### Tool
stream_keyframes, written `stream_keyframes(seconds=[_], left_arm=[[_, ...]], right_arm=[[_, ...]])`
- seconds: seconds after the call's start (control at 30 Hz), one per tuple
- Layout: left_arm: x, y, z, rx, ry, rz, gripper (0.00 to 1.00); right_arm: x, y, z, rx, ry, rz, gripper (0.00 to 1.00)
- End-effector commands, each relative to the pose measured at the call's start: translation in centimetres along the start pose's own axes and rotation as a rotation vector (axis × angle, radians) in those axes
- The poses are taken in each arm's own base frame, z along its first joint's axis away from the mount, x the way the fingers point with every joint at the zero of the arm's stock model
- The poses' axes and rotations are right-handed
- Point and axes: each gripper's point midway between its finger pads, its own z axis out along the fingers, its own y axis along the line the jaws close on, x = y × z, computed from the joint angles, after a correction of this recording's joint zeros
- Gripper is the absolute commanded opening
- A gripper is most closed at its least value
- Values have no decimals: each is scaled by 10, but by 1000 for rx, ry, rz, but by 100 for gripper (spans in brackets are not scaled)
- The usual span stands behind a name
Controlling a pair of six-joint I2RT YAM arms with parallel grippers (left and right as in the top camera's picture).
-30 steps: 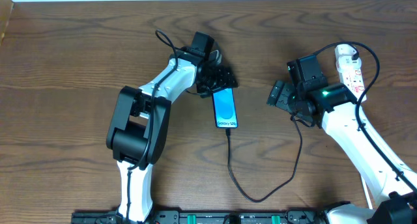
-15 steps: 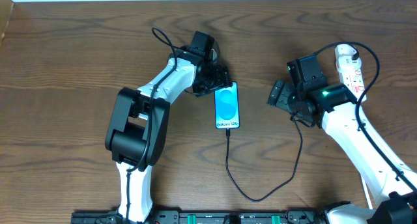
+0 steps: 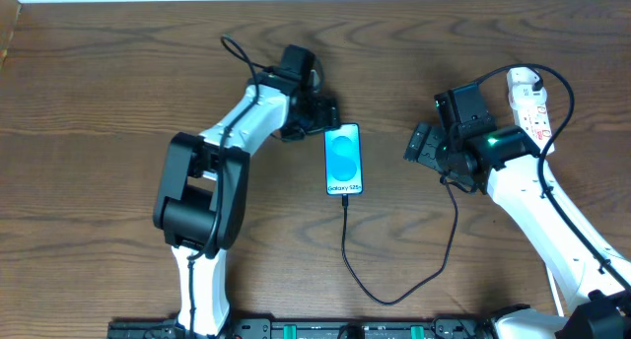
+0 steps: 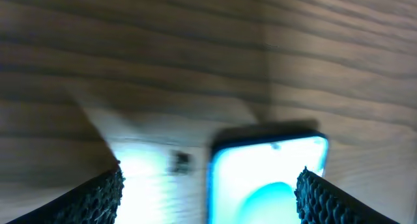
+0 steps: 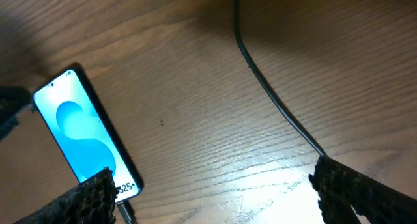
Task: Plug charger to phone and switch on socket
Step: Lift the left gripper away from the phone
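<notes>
The phone [image 3: 343, 160] lies flat mid-table, its blue screen lit. The charger cable [image 3: 347, 250] meets its near edge, loops toward the front and climbs back under the right arm. My left gripper [image 3: 319, 118] hovers just off the phone's far left corner. In the left wrist view that gripper [image 4: 210, 178] is open, with the top of the phone [image 4: 267, 178] between its fingers, close to the right one and touching neither. My right gripper [image 3: 416, 142] is open to the right of the phone. In its wrist view the right gripper [image 5: 212, 172] holds nothing; the phone [image 5: 78, 139] and cable [image 5: 273, 100] lie ahead. The socket [image 3: 532, 102] lies far right.
The white wall edge runs along the back of the brown wooden table [image 3: 118, 83]. Thicker black robot cables [image 3: 242, 58] [image 3: 562, 83] arc over the left arm's wrist and near the socket. The arm bases stand at the front edge.
The left gripper has drawn back up and left off the phone's top and opened wider. The phone has straightened and shifted slightly right. The right arm has stayed still.
</notes>
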Motion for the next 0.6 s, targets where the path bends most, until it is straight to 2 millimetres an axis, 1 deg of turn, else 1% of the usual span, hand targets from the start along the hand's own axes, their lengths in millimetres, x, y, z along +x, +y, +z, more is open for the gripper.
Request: stream_keyframes(seconds=[0.0,0.1,0.2,0.3,0.37,0.47,0.57], left_arm=[[-12,34,-20,-85,-46,13,86],[-21,43,-50,-136,-104,35,86],[-26,53,-85,-237,-169,74,86],[-24,60,-127,-333,-233,96,86],[-20,59,-151,-355,-262,96,86],[-10,52,-180,-344,-296,100,86],[-5,47,-202,-330,-332,104,86]], right_arm=[[-1,0,-5,1,-17,2,93],[-1,0,-5,1,-17,2,94],[-1,0,-5,1,-17,3,94],[-1,0,-5,1,-18,3,96],[-1,0,-5,1,-18,3,98],[-1,0,-5,1,-17,3,99],[-1,0,-5,1,-17,2,99]])
